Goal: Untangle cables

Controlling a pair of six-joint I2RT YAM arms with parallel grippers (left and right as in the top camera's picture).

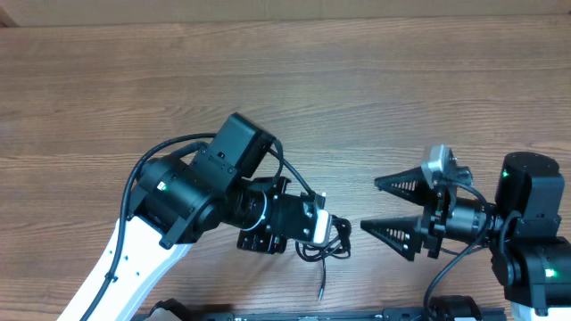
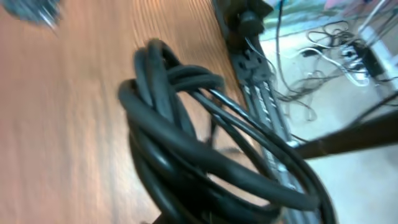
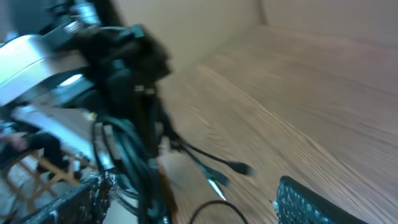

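One wooden table (image 1: pixel 375 80), cables (image 1: pixel 328 248) near its edge

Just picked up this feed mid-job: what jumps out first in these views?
A looped knot of black cables fills the left wrist view. In the overhead view it sits right at the tip of the left gripper, with one loose end trailing toward the near edge. The right gripper faces the knot from the right, jaws spread wide and not touching it.
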